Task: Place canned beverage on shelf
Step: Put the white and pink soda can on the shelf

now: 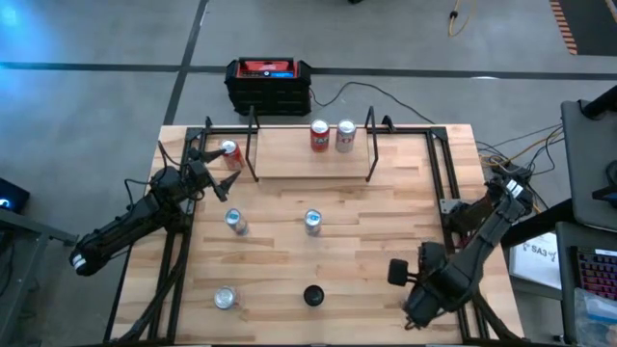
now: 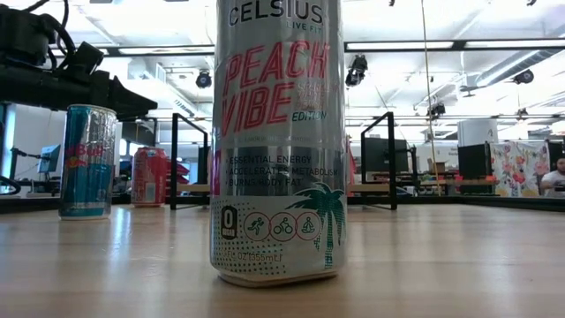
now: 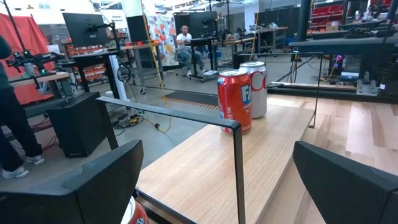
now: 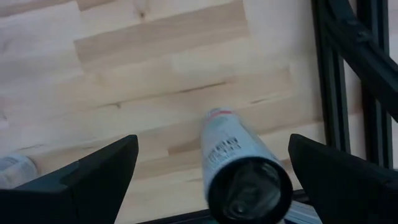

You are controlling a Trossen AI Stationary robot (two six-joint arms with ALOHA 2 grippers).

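My left gripper (image 1: pixel 220 164) hangs wide open at the table's far-left corner, fingers (image 3: pixel 93 183) spread level in the air above a red can (image 1: pixel 230 153). That can stands just left of the shelf (image 1: pixel 289 159), the light plank with black rod uprights at the table's far edge, where a red can (image 1: pixel 319 136) and a white one (image 1: pixel 344 136) already stand side by side. My right gripper (image 1: pixel 409 278) is moving at the near right, jaws equally wide and empty, a tall can (image 4: pixel 242 171) seen between its fingers from the wrist. Three more cans (image 1: pixel 312 222) and a Celsius can (image 2: pixel 276 141) dot the near table (image 1: pixel 386 207), apparently queued for later trips.
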